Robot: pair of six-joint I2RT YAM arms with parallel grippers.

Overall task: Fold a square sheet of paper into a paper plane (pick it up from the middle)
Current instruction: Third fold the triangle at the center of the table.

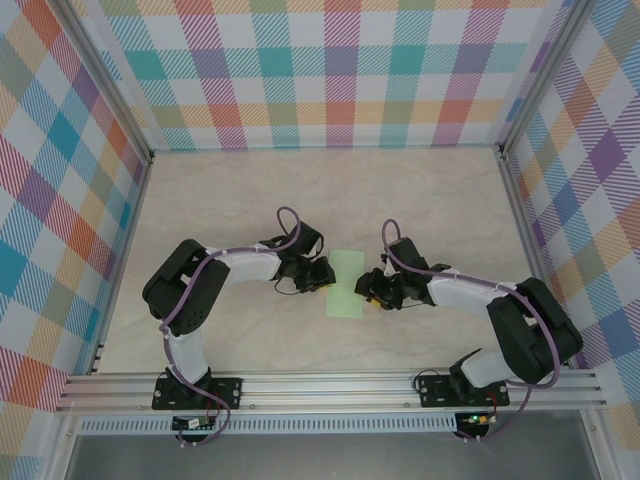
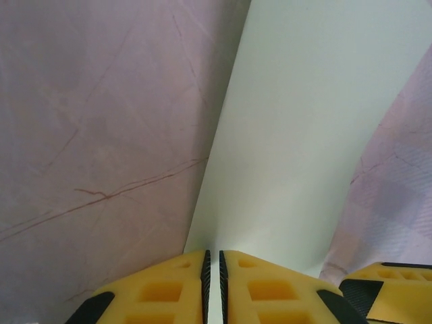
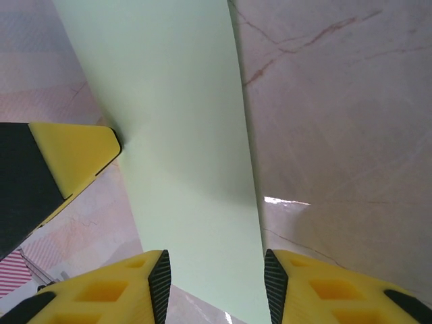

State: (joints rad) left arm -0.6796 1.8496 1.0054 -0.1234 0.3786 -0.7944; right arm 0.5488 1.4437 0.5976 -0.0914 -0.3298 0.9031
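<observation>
Marble table (image 1: 250, 190), left fingers (image 2: 169, 290) nearly shut over green paper (image 1: 348, 283), right fingers (image 3: 101, 293) apart astride it.

A pale marbled table (image 1: 420, 190) with reddish veins sits inside plaid walls (image 1: 330, 70). An aluminium rail (image 1: 330, 385) edges its near side.

We see black joints and white shells on the left arm (image 1: 190, 290) and right arm (image 1: 520, 325), a purple cable (image 1: 288, 222) along each; the left end effector (image 2: 212, 283) and right end effector (image 3: 216, 283) have yellow fingers (image 3: 101, 293) with black ribbed pads (image 3: 160, 283)
</observation>
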